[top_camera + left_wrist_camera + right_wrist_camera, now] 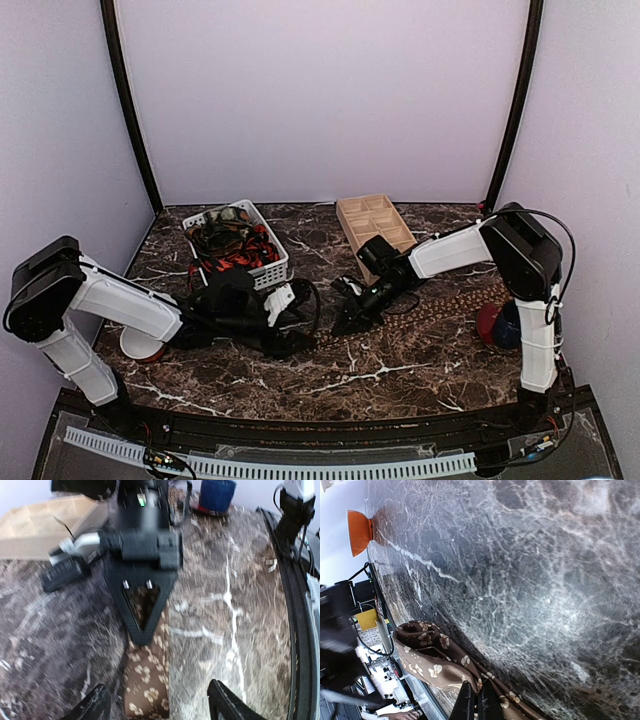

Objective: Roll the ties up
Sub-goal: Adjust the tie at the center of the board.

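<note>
Seen from above, the brown tie (435, 298) lies flat on the dark marble table (400, 375). It runs as a long strip from the right side, near a blue cup (507, 325), toward the centre where the two arms meet. The right tool (347, 320) sits over the strip's left end, and the left tool (292, 340) is just beside it. This view is too distant to show either grip. Behind the arms stand a white basket (272, 272) heaped with other ties (235, 250), red and black, and a wooden tray (375, 225) divided into compartments.

The left wrist camera closes in. The left tool's fingers (95, 705) stand spread at the bottom corners and hold nothing, and the end of the brown tie lies on the table between them. The tie's tan flower print is plain here, though from above it is only a speckle. The right tool points down onto the strip, with its black fingers drawn to a single tip on the cloth.

The right wrist camera adds what neither other view gives. The tie's end is doubled over into a loose fold just beside the right tool. That tool's fingers are pressed tight together, pinching the tie at their tips, and the strip carries on past them to the right. An orange bowl (359, 530) stands near the table's edge in this view.
</note>
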{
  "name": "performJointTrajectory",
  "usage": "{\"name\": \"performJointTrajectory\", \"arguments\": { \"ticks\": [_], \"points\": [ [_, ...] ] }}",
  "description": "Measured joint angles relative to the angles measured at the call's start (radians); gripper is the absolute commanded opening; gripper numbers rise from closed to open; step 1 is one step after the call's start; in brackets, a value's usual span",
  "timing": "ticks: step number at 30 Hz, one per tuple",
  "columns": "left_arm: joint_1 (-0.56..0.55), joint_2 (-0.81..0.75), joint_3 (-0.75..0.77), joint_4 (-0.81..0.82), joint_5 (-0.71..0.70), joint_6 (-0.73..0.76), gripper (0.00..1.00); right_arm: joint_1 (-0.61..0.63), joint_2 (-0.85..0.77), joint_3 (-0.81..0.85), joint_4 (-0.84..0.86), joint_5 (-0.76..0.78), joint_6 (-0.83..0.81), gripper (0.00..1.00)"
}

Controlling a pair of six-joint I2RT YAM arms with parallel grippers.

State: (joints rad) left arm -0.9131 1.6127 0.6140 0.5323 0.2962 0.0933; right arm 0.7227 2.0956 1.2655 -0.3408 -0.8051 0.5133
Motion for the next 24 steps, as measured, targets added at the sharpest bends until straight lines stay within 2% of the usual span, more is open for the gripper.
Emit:
{"name": "performJointTrajectory", "arguments": {
  "ticks": [4,12,16,17,21,24],
  "points": [
    [-0.019,-0.012,0.027,0.025,-0.053,-0.027,0.66,0.000,0.000,0.000,0.000,0.000,-0.001,0.01],
    [-0.032,0.158,0.038,0.083,-0.158,-0.041,0.62,0.000,0.000,0.000,-0.004,0.000,-0.008,0.01],
    [-0.031,0.186,0.008,0.116,-0.174,-0.084,0.55,0.000,0.000,0.000,-0.006,0.000,-0.016,0.00],
    [-0.031,0.186,-0.010,0.134,-0.174,-0.095,0.56,0.000,0.000,0.000,-0.006,0.000,-0.018,0.00],
    [-0.032,0.137,-0.097,0.188,-0.161,-0.125,0.75,0.000,0.000,0.000,-0.010,-0.001,-0.025,0.00],
    [-0.031,0.063,-0.109,0.124,-0.128,-0.154,0.83,0.000,0.000,0.000,-0.012,-0.002,-0.028,0.00]
  ]
}}
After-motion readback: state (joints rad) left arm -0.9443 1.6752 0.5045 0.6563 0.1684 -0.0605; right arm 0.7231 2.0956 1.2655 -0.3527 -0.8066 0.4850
